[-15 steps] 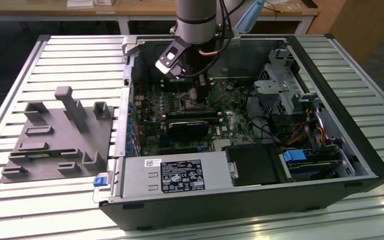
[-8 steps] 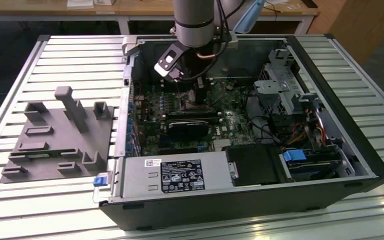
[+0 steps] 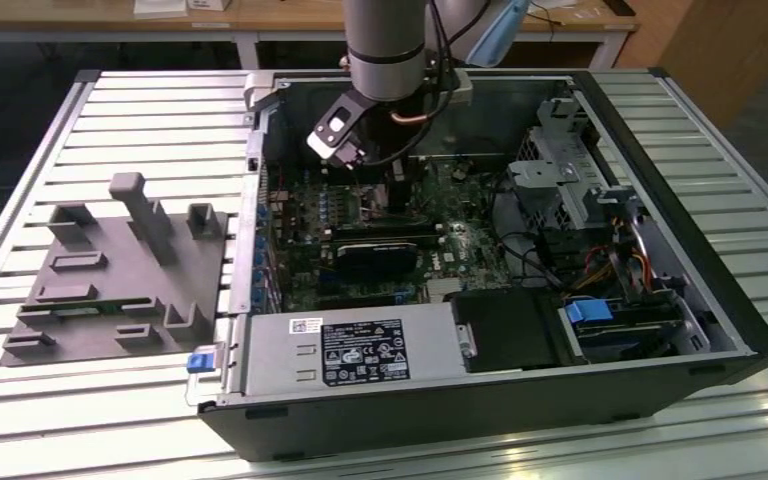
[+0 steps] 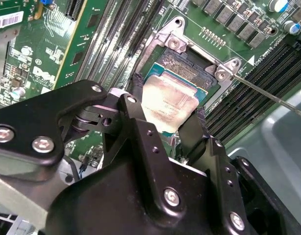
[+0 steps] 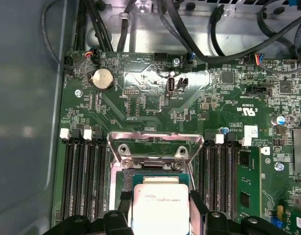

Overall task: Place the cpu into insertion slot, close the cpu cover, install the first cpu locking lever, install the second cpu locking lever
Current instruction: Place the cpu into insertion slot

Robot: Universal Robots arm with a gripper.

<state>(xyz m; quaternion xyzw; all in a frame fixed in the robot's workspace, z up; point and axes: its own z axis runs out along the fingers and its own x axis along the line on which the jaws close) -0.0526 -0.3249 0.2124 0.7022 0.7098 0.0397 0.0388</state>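
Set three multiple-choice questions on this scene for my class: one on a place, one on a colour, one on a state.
1. Where is the cpu? A on the floor; B between the pincer's fingers, over the insertion slot; C in a person's hand.
2. What colour is the circuit board? A blue; B red; C green.
3. How is the pincer? A shut on the cpu; B wide open; C holding a cable.
Answers: 1 B, fingers flank it above the insertion slot in the second wrist view; 2 C, green in both wrist views; 3 A, fingers press its opposite edges.
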